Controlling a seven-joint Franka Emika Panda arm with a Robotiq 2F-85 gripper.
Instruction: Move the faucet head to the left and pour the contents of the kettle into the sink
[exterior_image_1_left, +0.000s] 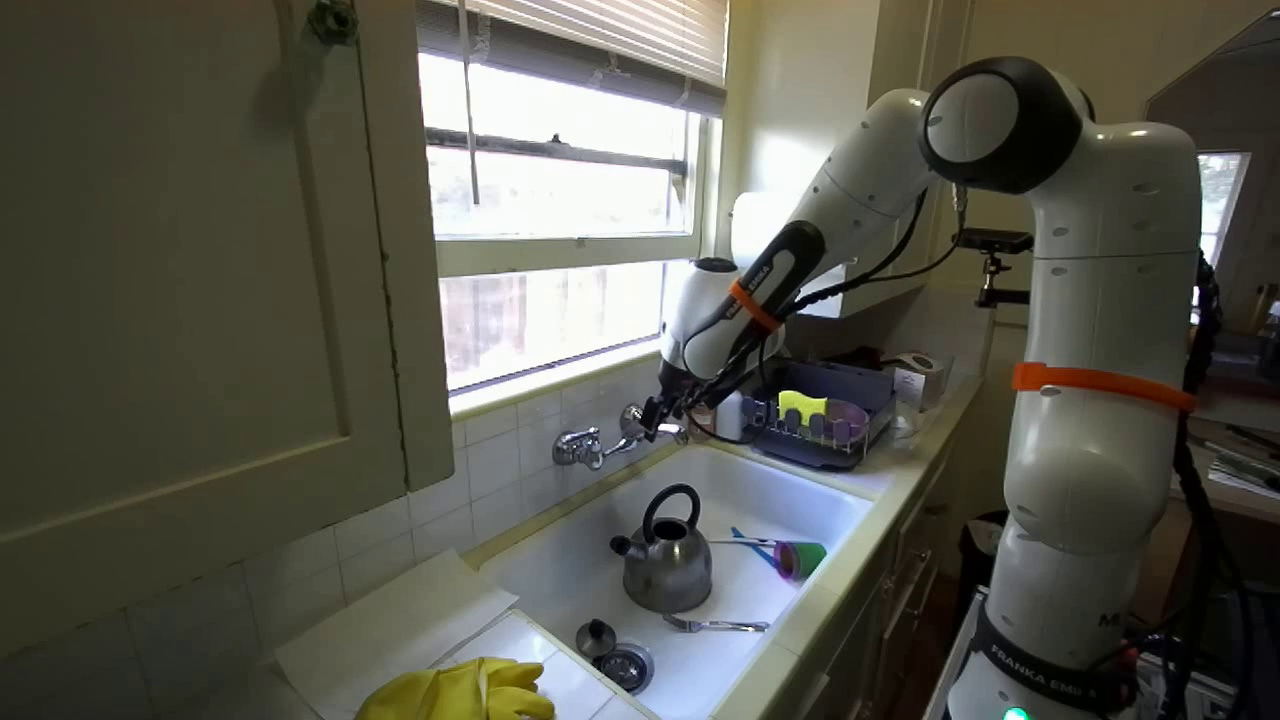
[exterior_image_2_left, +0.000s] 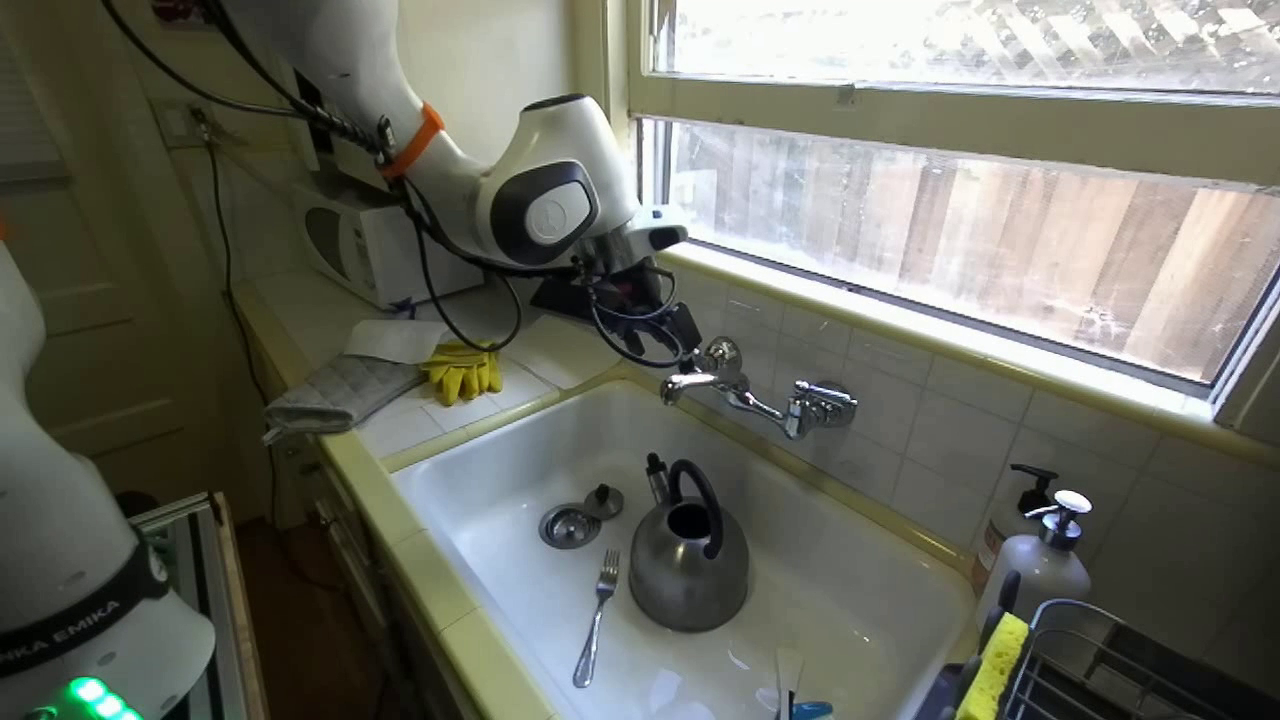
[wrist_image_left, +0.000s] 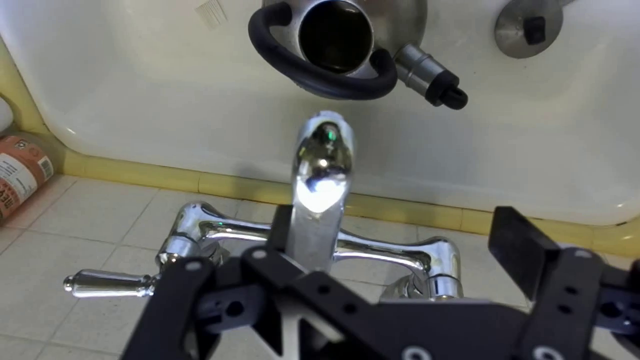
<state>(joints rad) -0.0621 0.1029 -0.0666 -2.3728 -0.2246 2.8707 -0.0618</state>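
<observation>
Standing upright in the lower middle of an exterior view — kettle (exterior_image_2_left: 690, 580): squat, rounded, brushed grey metal, dark arched handle, round mouth showing. Set within sink (exterior_image_2_left: 850, 570): white, glossy, rectangular, bordered by yellow tile edging (exterior_image_2_left: 425, 570). Fork (exterior_image_2_left: 598, 610), metal, left of the kettle. Faucet head (exterior_image_2_left: 700, 381), curved polished chrome, centre frame, above the sink's upper edge. Gloves (exterior_image_2_left: 462, 372), yellow, creased, left, beside quilted grey cloth (exterior_image_2_left: 340, 395). Blue item (exterior_image_2_left: 812, 710), lower edge, cut off, identity unclear. Sponge (exterior_image_2_left: 993, 665), yellow, porous, lower right, cut off. Window (exterior_image_2_left: 960, 125), upper right, plank fence (exterior_image_2_left: 1000, 240) beyond.

In an exterior view, robot arm (exterior_image_1_left: 1100, 310): smooth white shells, orange bands, right side; its dark lower end near the faucet head, touch hard to make out. Cup (exterior_image_1_left: 798, 560), green and purple, lying on its side, right of the kettle. Metal lid-like piece (exterior_image_1_left: 596, 636), round, next to drain (exterior_image_1_left: 625, 667). Cabinet door (exterior_image_1_left: 200, 260), painted, panelled, filling the left, cut off.

Wrist view: gripper (wrist_image_left: 397, 232), matte black, lower half, flat pads wide apart. Left-of-frame pad directly alongside the faucet head — contact cannot be told. Faucet head mid-frame, root covered by the gripper's linkage. Kettle at top centre, cut off by the upper edge; dark interior, contents hard to make out. Bottle (wrist_image_left: 22, 172), orange label, left edge, cut off. Tiles (wrist_image_left: 100, 215), pale, square-jointed, lower left.
</observation>
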